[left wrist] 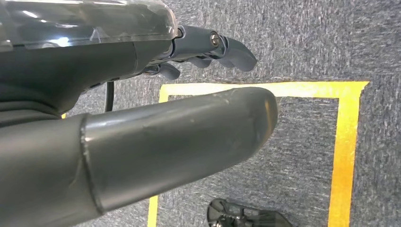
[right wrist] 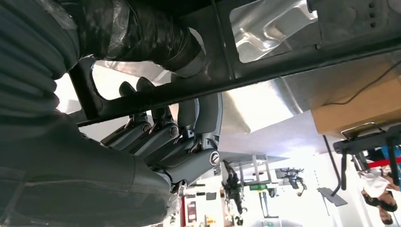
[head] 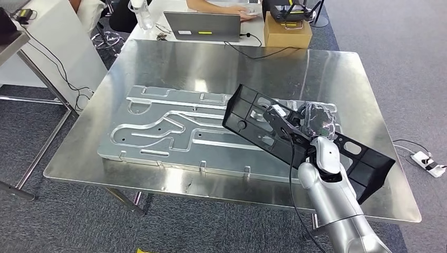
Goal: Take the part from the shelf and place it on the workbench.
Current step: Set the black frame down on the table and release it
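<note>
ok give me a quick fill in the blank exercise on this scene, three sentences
1. The black part is held by the robot's ____ hand.
2. The black part hangs above a shiny ____ workbench.
3. On the carpet under the left hand runs tape coloured ____.

Missing words: right; metal; yellow

Black part (head: 263, 118), silver workbench (head: 158, 68), yellow-lined grey floor (left wrist: 307, 42).

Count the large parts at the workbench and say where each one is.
2. A stamped silver metal panel lies flat on the workbench. A black plastic frame part is held by the right hand, tilted above the panel's right end.
</note>
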Controlling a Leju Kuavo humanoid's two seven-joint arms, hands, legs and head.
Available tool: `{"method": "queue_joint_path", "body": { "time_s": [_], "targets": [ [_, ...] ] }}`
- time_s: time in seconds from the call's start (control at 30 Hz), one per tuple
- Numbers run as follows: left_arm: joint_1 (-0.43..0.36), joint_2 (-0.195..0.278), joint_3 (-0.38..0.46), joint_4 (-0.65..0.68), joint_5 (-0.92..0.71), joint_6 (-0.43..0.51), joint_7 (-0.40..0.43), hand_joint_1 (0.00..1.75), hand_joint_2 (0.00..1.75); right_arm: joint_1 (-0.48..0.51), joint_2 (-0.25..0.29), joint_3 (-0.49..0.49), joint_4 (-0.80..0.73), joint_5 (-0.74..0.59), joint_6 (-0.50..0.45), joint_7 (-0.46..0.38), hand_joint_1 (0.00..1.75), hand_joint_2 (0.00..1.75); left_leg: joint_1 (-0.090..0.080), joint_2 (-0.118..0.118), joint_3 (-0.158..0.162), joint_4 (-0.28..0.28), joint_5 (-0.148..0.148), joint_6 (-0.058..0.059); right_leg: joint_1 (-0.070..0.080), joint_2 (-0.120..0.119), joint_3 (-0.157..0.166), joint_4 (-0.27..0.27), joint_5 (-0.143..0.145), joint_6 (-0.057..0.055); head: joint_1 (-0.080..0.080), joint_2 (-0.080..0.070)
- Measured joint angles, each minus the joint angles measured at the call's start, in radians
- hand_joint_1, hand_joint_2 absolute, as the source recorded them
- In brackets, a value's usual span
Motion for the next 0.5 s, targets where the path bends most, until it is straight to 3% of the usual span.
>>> {"method": "queue_joint_path", "body": {
  "time_s": [0.07,0.13,0.23,0.3,0.4,0.43,0.47,0.5],
  "targets": [
    [-0.001,0.002,0.000,0.000,0.001,0.000,-0.001,0.00,0.00,-0.005,-0.007,-0.003,0.008,0.008,0.000,0.000,1.75,1.75,0.001,0.000,0.059,-0.128,0.066,0.003,0.000,0.001,0.000,0.008,-0.006,0.007,0.000,0.000],
    [-0.002,0.004,0.000,0.000,0.002,0.000,-0.002,0.00,0.00,-0.010,-0.016,-0.007,0.013,0.017,0.001,-0.003,1.75,1.75,-0.002,-0.001,0.101,-0.220,0.094,0.010,0.004,0.001,-0.003,0.018,-0.011,0.017,0.000,0.000],
    [0.000,0.004,0.000,0.000,0.001,0.000,-0.003,0.00,0.00,-0.016,-0.030,-0.012,0.022,0.042,0.005,-0.010,1.75,1.75,-0.004,-0.002,0.105,-0.235,0.096,0.027,0.006,0.003,-0.005,0.018,-0.010,0.033,0.001,0.000],
    [-0.001,0.004,0.000,0.000,0.001,-0.001,-0.004,0.00,0.00,-0.020,-0.038,-0.013,0.028,0.056,0.009,-0.013,1.75,1.75,-0.002,0.001,0.106,-0.240,0.101,0.041,0.002,0.003,-0.017,0.047,-0.033,0.042,0.001,0.000],
    [-0.003,0.004,0.000,0.000,0.000,-0.001,-0.004,0.00,0.00,-0.023,-0.047,-0.013,0.038,0.061,0.012,-0.016,1.75,1.75,-0.003,0.003,0.104,-0.241,0.104,0.051,-0.001,0.003,-0.095,0.218,-0.122,0.053,0.002,0.000],
    [-0.002,0.004,0.000,0.000,0.000,-0.001,-0.004,0.00,0.00,-0.023,-0.048,-0.013,0.041,0.061,0.013,-0.017,1.75,1.75,-0.004,0.003,0.104,-0.241,0.104,0.052,-0.002,0.003,-0.121,0.271,-0.139,0.054,0.002,0.000],
    [-0.002,0.004,0.000,0.000,0.000,-0.001,-0.004,0.00,0.00,-0.024,-0.050,-0.013,0.044,0.061,0.014,-0.017,1.75,1.75,-0.005,0.003,0.104,-0.241,0.104,0.052,-0.002,0.003,-0.132,0.293,-0.137,0.053,0.002,0.000],
    [-0.001,0.004,0.000,0.000,0.000,-0.001,-0.004,0.00,0.00,-0.025,-0.050,-0.013,0.046,0.062,0.016,-0.017,1.75,1.75,-0.006,0.002,0.105,-0.241,0.104,0.052,-0.001,0.003,-0.123,0.275,-0.117,0.051,0.002,0.000]
  ]
}}
